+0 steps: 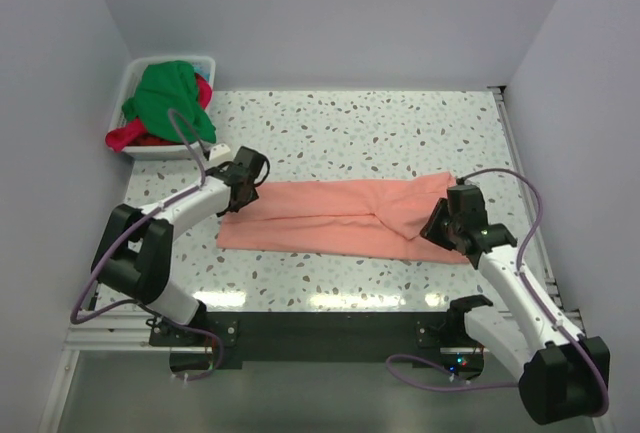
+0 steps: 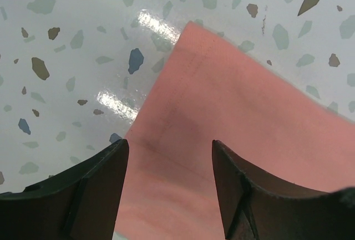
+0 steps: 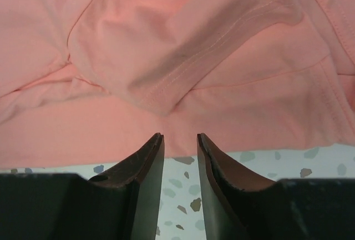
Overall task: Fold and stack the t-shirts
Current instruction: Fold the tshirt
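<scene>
- Top external: salmon-pink t-shirt (image 1: pixel 340 218) lying across mid-table, sides folded in; green t-shirt (image 1: pixel 165 93) and red t-shirt (image 1: pixel 125 138) heaped in white tub (image 1: pixel 135 68), far left.
- Left gripper (image 1: pixel 240 193) over left hem corner, fingers (image 2: pixel 94 190) wide apart, cloth below and between; lower straight, pinch all layers.
- Right gripper (image 1: pixel 437 228) at near edge by sleeve, fingers (image 3: pixel 144 168) slightly apart, empty; cloth just ahead.
</scene>
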Tool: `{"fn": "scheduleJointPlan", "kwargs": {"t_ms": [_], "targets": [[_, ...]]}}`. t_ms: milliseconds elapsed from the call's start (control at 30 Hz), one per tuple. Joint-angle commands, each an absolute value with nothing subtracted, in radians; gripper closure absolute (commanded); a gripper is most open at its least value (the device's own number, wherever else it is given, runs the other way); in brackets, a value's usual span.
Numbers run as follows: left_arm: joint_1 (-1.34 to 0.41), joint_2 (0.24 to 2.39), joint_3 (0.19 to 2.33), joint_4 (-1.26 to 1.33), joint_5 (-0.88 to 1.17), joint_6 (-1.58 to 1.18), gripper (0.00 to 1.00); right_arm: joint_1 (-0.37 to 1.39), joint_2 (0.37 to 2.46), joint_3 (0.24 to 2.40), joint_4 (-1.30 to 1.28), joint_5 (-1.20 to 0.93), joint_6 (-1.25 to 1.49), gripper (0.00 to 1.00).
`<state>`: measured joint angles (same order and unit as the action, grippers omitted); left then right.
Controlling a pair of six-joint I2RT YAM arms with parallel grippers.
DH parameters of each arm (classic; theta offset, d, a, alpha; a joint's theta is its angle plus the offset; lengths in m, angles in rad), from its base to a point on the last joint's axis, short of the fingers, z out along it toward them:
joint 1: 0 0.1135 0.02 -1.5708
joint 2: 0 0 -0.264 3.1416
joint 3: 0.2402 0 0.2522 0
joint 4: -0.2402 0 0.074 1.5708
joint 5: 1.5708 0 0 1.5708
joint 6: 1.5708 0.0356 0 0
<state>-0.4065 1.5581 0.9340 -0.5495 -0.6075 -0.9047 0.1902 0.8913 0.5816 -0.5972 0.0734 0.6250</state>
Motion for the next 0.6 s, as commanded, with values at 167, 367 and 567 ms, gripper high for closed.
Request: {"fn": "scheduleJointPlan", "kwargs": {"t_ms": [167,367,567], "targets": [[-0.420,1.471,0.870,-0.427,-0.538,-0.844,0.34,0.241,0.963,0.503,-0.381,0.002,0.615,0.50],[-0.420,1.474,0.864,-0.416,-0.519,-0.831,0.34,0.245,1.012,0.460,-0.252,-0.020,0.640,0.50],[-0.420,1.479,0.870,-0.405,-0.517,-0.824,0.34,0.250,1.066,0.450,-0.198,-0.043,0.646,0.50]]}}
